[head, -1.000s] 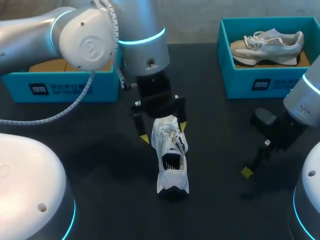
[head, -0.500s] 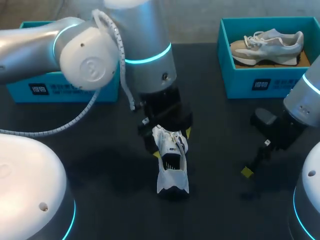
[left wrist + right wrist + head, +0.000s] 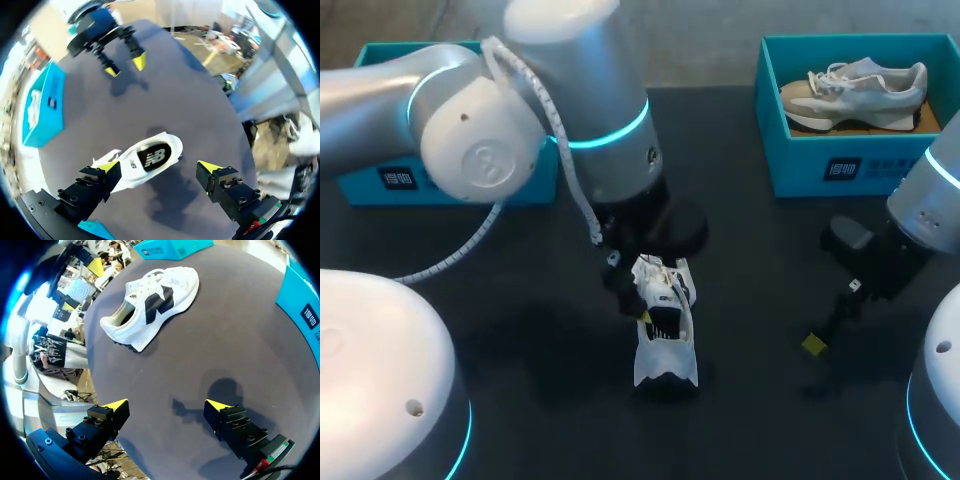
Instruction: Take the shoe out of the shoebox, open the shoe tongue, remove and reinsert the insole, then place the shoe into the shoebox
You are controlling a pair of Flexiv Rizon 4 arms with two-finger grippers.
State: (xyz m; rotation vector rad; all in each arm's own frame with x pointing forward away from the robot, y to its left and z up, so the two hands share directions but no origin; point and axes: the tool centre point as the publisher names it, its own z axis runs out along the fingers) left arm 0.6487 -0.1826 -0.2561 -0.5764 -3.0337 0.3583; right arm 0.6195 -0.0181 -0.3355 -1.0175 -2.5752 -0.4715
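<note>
You see the white shoe out of the shoebox, mid-worktop — left end effector spread over it, right end effector apart near the right edge — so tongue, insole and reboxing likely remain.

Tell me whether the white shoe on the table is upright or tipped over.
Upright: the white lace-up shoe with a black side mark rests on its sole on the dark table, and its opening faces up.

shoe on table, under left hand
</note>
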